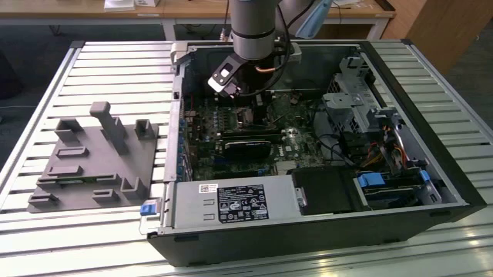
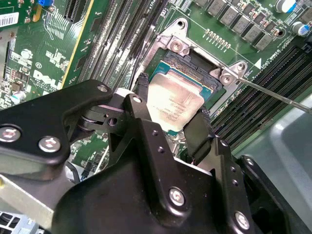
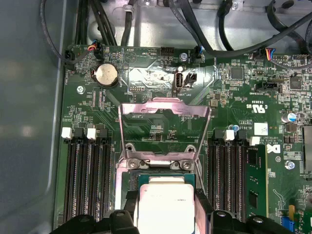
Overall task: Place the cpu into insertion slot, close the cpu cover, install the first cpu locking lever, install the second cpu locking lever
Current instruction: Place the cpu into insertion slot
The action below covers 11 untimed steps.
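Black two-finger gripper [image 2: 173,102] clamped on the cpu, a small flat square chip with a dull silvery-grey metal lid [image 2: 168,114]. One black finger [image 2: 197,131] sits on each of two opposite edges, and the jaws are open only as wide as the chip. The chip looks level, not tipped, in both wrist views.

It sits directly over the insertion slot, the square black socket with a thin metal rim [image 2: 192,66]. The far strip of the dark socket bed is uncovered beyond the chip's green edge. I can't tell whether it is already bottomed in the socket or hanging just above it.

The cpu cover, a thin silver frame plate with a big square window [image 3: 163,105], stands hinged up at the far side of the socket, clear of the chip. A thin bare-metal lever rod [image 2: 273,96] runs out from the socket corner, swung aside. Long narrow black memory slots [image 3: 83,180] flank the socket on the green circuit board [image 3: 97,102]. The whole thing is inside the open black computer case [image 1: 454,173], with the grey arm [image 1: 254,26] reaching straight down into it.

My read on doing this step well:
- Keep the chip flat and square to the rim, since a tilted corner would likely dig into the pin field.
- Let it drop in under almost no force, with no pushing.
- Line up the chip's edges with the socket walls on all four sides before letting go.
- Open the jaws only a little, because the fingers are close to the socket frame and the raised cover
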### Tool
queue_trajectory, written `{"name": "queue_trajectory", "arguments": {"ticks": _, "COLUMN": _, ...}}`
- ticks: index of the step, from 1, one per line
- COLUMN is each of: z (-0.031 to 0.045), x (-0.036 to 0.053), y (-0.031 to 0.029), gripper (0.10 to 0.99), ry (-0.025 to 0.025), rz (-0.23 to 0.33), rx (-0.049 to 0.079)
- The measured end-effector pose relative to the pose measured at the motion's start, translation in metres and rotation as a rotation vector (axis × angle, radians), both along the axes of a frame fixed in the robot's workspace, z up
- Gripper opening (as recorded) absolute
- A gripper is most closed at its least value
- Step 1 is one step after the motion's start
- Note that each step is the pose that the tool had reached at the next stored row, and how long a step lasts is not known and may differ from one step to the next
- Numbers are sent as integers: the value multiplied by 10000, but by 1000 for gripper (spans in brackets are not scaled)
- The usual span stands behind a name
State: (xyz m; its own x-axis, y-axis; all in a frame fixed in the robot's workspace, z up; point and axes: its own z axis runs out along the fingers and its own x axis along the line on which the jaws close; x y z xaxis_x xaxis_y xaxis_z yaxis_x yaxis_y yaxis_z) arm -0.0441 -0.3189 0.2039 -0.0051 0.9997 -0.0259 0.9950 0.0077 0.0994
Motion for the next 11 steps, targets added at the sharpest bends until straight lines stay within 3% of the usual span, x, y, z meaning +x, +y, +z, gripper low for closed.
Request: {"name": "queue_trajectory", "arguments": {"ticks": 11, "z": -39, "x": -8, "y": 4, "gripper": 541, "ry": 1, "rz": 1, "rx": -2}}
